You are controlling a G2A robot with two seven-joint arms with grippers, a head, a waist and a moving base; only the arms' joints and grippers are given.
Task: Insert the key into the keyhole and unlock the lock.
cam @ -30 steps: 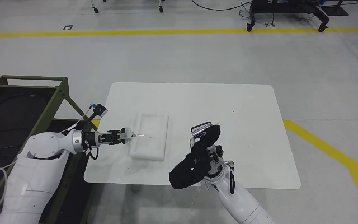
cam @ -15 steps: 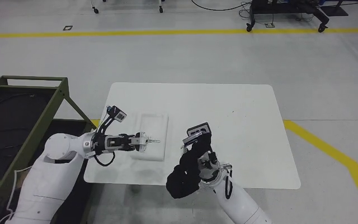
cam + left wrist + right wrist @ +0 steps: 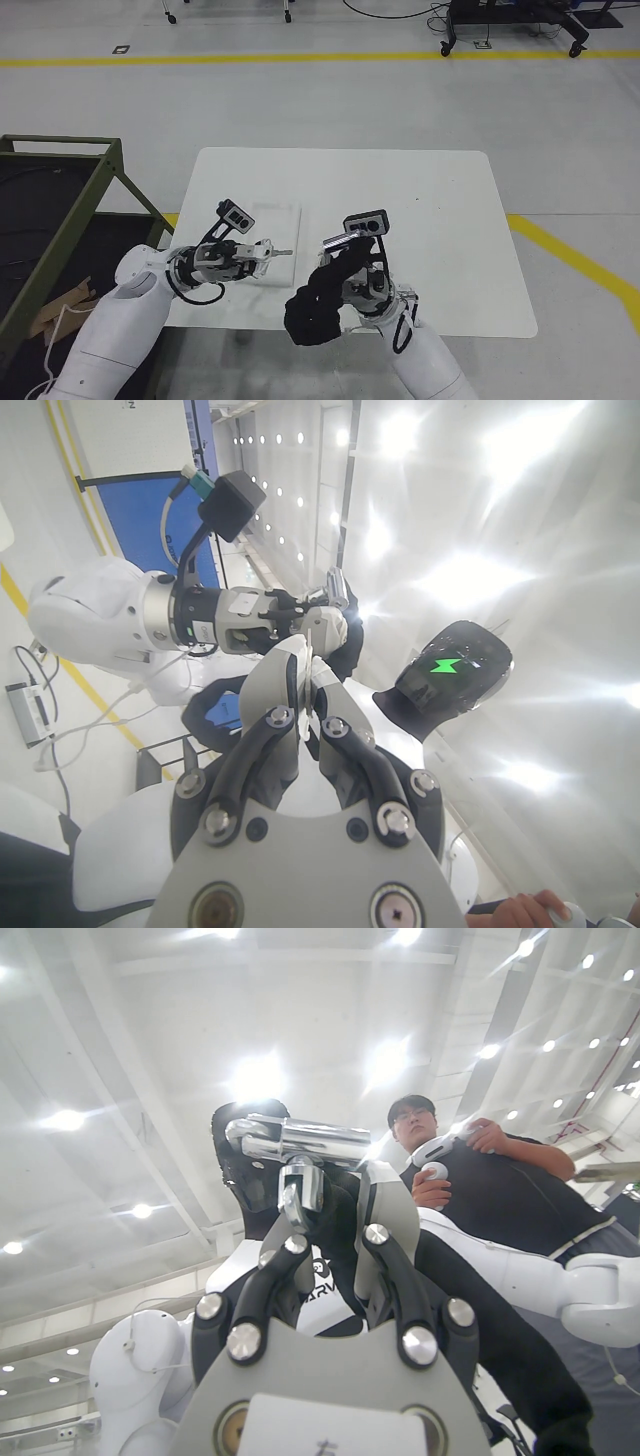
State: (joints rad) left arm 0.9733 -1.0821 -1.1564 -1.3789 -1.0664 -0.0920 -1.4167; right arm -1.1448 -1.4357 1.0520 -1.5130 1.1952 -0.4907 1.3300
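Observation:
My left gripper (image 3: 262,252) is shut on a thin metal key (image 3: 282,252), held over the white tray (image 3: 272,225) with its tip pointing at the other arm. In the left wrist view the key (image 3: 311,652) stands edge-on between the pads. My right gripper (image 3: 336,264) is raised above the table's front, a short gap from the key tip. It is shut on a chrome lock (image 3: 300,1140), which juts out beyond the fingertips (image 3: 386,1188). From the left wrist view the lock (image 3: 336,586) sits at the end of the right gripper (image 3: 320,617).
The white table (image 3: 440,230) carries the shallow white tray left of centre. A green metal frame (image 3: 75,190) stands off the table's left side. Both arms hang over the table's front edge (image 3: 470,332).
My left gripper has carried the key to the right, across the tray towards the lock. The right gripper has shifted a little left and turned towards it.

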